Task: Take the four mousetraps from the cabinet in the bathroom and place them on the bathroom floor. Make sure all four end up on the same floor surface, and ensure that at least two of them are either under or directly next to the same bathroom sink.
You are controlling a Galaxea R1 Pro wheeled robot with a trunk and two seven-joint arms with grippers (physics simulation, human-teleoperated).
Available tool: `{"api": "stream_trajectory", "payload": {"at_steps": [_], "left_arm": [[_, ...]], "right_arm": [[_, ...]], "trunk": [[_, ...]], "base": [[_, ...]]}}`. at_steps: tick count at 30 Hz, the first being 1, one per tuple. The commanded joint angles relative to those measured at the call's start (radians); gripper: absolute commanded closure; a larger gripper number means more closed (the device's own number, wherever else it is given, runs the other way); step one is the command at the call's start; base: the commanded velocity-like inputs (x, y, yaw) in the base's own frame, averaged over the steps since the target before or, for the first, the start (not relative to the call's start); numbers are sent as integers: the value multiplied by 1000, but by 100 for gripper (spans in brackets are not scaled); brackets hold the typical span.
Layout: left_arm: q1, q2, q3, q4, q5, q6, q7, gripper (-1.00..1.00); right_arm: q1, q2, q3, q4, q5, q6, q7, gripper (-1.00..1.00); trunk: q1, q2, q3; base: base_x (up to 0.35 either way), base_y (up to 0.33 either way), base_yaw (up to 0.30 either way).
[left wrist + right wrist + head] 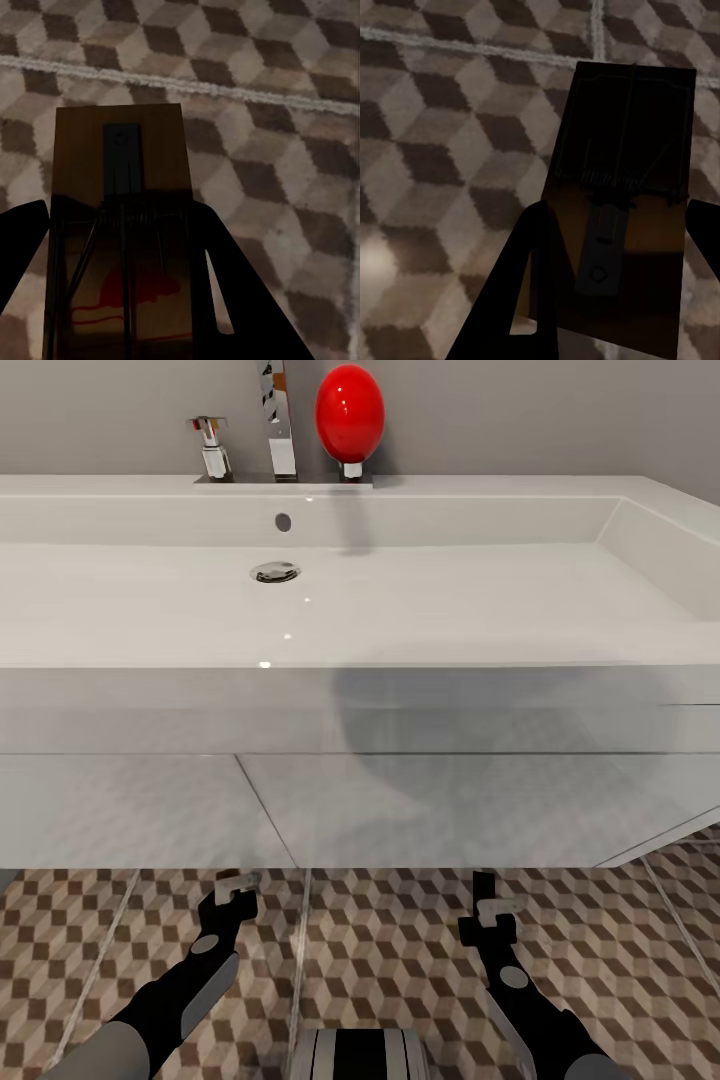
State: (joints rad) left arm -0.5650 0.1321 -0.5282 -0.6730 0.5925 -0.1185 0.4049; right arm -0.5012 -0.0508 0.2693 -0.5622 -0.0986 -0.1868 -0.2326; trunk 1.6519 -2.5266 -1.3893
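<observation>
I face the white bathroom sink (420,705) with its chrome tap (279,420). Both arms reach low in front of the vanity, over the cube-patterned bathroom floor (400,950). My left gripper (234,890) is shut on a brown wooden mousetrap (120,172), its dark spring bar lying between the black fingers (240,300). My right gripper (490,912) is shut on a second mousetrap (622,157), which looks dark in shadow. Both traps hang flat over the tiles near the sink's front edge. How high they are above the floor I cannot tell. The cabinet is in view.
A red egg-shaped object (350,412) stands on the sink's back ledge beside a small chrome handle (212,450). The vanity's underside overhangs the floor just beyond both grippers. My own base (360,1055) shows at the bottom. Pale grout lines (180,84) cross the tiles.
</observation>
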Motion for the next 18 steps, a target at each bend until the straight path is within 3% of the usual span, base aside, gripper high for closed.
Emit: {"api": "stream_trajectory", "payload": {"at_steps": [1,11,18], "left_arm": [[-1,1,-8,0,10,-6,7,100],[-1,1,-9,0,10,-6,8,100],[-1,0,-9,0,10,-6,7,100]], "right_arm": [[-1,-2,8,-1,-10,-4,-7,100],[-5,-34,-22,-9,-11,-2,-1,100],[-8,-37,-32,1,-16,0,56,100]], "trunk": [[0,-1,-5],[5,-3,-43],[5,-3,-43]], "base": [[0,0,0],[0,0,0],[0,0,0]]}}
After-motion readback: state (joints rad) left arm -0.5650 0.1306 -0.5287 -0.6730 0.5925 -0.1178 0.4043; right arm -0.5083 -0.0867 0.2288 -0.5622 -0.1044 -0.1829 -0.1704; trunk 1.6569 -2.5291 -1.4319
